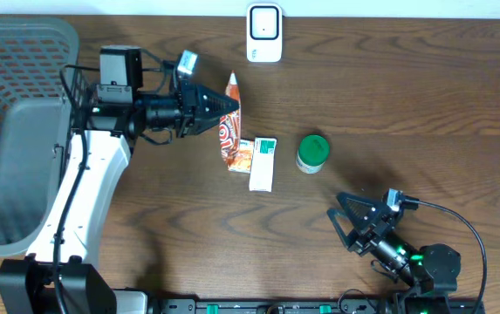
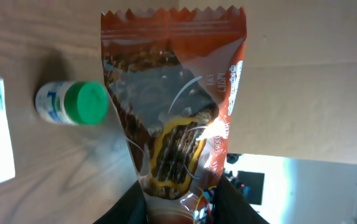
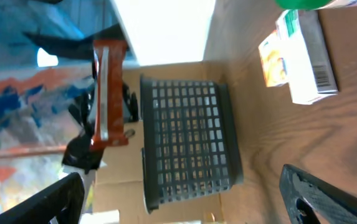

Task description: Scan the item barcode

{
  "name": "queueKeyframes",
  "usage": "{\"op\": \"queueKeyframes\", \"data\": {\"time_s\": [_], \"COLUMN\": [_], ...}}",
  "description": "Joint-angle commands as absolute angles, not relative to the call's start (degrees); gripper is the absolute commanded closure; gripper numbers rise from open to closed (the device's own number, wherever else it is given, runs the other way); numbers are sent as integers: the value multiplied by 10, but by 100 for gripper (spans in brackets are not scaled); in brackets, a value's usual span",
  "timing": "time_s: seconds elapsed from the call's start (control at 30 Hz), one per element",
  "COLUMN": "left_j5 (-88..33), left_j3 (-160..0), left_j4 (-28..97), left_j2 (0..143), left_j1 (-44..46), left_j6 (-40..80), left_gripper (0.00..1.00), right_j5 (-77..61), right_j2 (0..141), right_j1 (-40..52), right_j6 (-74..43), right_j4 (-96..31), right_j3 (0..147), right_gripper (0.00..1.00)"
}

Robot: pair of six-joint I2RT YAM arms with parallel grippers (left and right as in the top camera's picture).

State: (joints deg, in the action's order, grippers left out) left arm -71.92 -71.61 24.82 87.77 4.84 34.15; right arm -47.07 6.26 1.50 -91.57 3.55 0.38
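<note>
While the left gripper (image 1: 229, 110) reaches in from 9 o'clock with its jaws closed down on the middle of the snack packet (image 2: 172, 99), the packet hangs clear of the table (image 1: 424, 96), a little toward 11 o'clock from the table's middle as the overhead camera sees it. Its long axis runs roughly from 6 to 12 o'clock. One end is at 6 o'clock, and the other, zigzag-cut end points toward 12 o'clock. There the white scanner (image 1: 264, 33) stands at the far edge, slightly toward 1 o'clock from the packet's tip and well apart from it. From above the packet shows only as a narrow red sliver, so it is turned partly on edge, and its printed face, brown and yellow on orange, is toward the left wrist camera. Just at 6 o'clock of the held packet a second orange wrapper (image 1: 232, 144) lies flat on the wood, long axis also 12 to 6, just beside a white and green box (image 1: 263, 164) at its 3 o'clock. A green-capped bottle (image 1: 313, 152) stands further toward 3 o'clock, apart from the box. A grey basket (image 1: 23, 44) takes up the 9 o'clock edge. The right gripper (image 1: 342, 220) sits low near 5 o'clock, its jaws spread wide with nothing between them.
</note>
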Motion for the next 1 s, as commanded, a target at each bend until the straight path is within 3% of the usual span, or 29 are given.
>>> {"op": "queueKeyframes", "data": {"time_s": [0.0, 0.13, 0.47, 0.6, 0.73, 0.97], "left_j5": [-711, -710, -644, -631, -634, -639], "left_j3": [-714, -714, -714, -714, -714, -714], "left_j4": [210, 127, 46, 46, 46, 78], "left_j2": [875, 875, 875, 875, 875, 875], "left_j1": [69, 101, 163, 175, 180, 180], "left_j6": [379, 407, 576, 579, 557, 437], "left_gripper": [76, 76, 76, 75, 75, 75], "right_j5": [-415, -343, -288, -289, -345, -489], "right_j2": [89, 139, 338, 404, 435, 439], "right_j1": [50, 80, 83, 83, 83, 83], "right_j6": [-837, -730, -739, -734, -688, -662], "right_j4": [44, 2, -21, 20, 141, 216], "right_j3": [4, 4, 4, 4, 4, 40], "right_gripper": [2, 1, 5, 5, 4, 8]}}
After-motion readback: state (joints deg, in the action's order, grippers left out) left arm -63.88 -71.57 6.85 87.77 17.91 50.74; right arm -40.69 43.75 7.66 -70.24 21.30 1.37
